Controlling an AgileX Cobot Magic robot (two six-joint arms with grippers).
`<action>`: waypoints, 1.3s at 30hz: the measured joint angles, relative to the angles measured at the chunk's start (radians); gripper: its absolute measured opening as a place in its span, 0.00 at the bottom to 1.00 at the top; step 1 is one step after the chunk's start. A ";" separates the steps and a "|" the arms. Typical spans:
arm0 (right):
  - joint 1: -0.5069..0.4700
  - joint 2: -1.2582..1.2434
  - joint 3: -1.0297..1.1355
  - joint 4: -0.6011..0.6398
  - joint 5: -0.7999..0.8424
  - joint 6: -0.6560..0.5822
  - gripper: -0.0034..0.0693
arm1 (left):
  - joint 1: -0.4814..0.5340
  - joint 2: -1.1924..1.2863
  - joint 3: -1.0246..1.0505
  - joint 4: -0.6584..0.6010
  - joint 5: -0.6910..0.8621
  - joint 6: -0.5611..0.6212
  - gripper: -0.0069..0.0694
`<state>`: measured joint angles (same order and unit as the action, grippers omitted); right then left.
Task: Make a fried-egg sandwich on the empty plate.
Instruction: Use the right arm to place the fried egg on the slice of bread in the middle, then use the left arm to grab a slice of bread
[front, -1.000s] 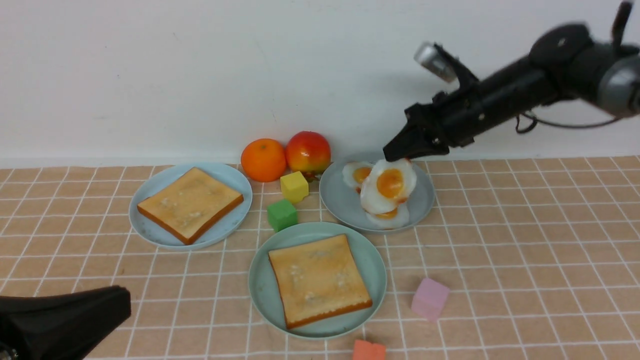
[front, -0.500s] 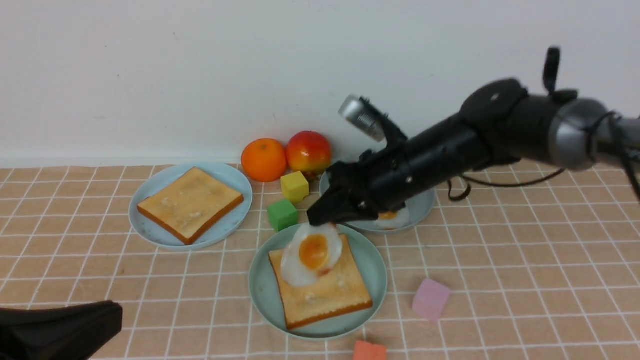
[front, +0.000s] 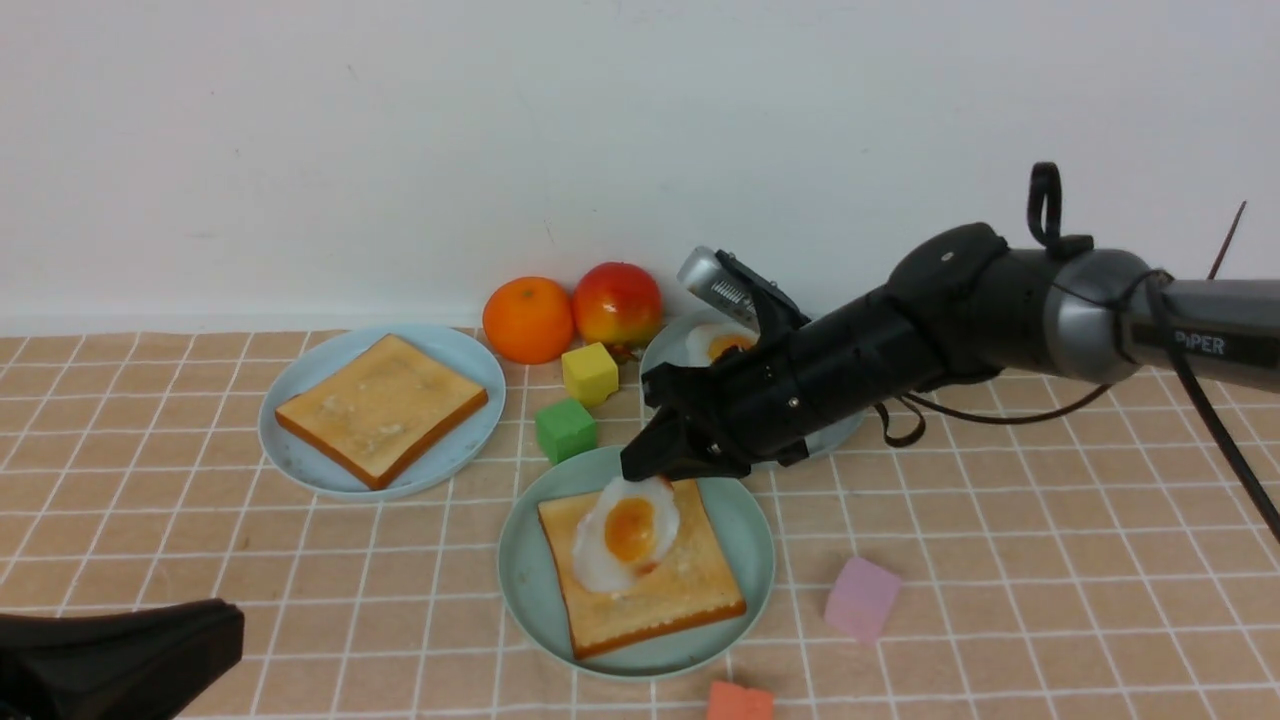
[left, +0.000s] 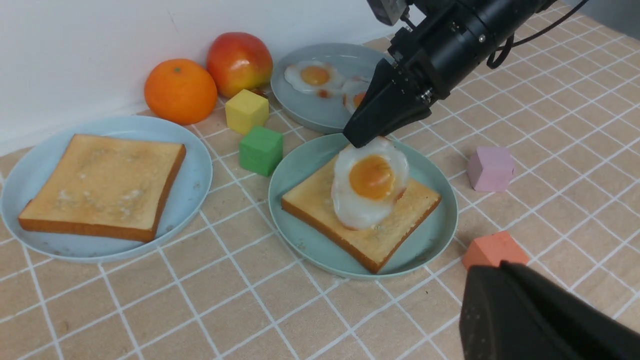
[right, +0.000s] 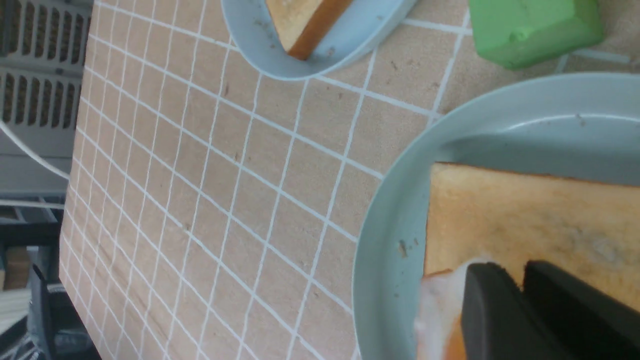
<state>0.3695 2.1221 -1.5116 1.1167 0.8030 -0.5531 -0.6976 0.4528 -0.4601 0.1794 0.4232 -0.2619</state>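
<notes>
My right gripper (front: 650, 468) is shut on the edge of a white fried egg (front: 627, 535) with an orange yolk. The egg hangs tilted, its lower edge on a toast slice (front: 660, 590) lying on the mint-green plate (front: 520, 580). The right wrist view shows the gripper (right: 520, 272) over that toast (right: 525, 215), with the egg (right: 440, 310) beside its fingers. The second toast slice (front: 380, 408) lies on the sky-blue plate (front: 300, 455) at the left. My left gripper (front: 215, 635) is shut and empty, low at the front left, also in its own wrist view (left: 480, 280).
The grey-blue plate (front: 665, 365) behind my right arm holds more fried eggs (front: 715, 343). An orange (front: 527, 318) and an apple (front: 617, 303) stand by the wall. Yellow (front: 588, 372), green (front: 564, 430), pink (front: 858, 597) and orange-red (front: 738, 700) cubes lie around the mint-green plate.
My right gripper has carried the egg from the grey-blue plate to the toast on the mint-green plate and lowered it. The left gripper has barely moved.
</notes>
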 joint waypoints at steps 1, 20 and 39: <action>0.000 0.001 0.000 -0.016 0.000 0.012 0.29 | 0.000 0.000 0.000 0.000 0.000 0.000 0.12; -0.034 -0.363 0.002 -0.728 0.158 0.331 0.42 | 0.000 0.217 -0.045 -0.103 0.071 -0.003 0.09; -0.035 -1.219 0.520 -0.918 0.266 0.608 0.06 | 0.436 1.143 -0.615 -0.269 0.087 0.382 0.08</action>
<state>0.3347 0.9033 -0.9913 0.1988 1.0695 0.0553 -0.2618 1.5957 -1.0755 -0.0897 0.5100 0.1204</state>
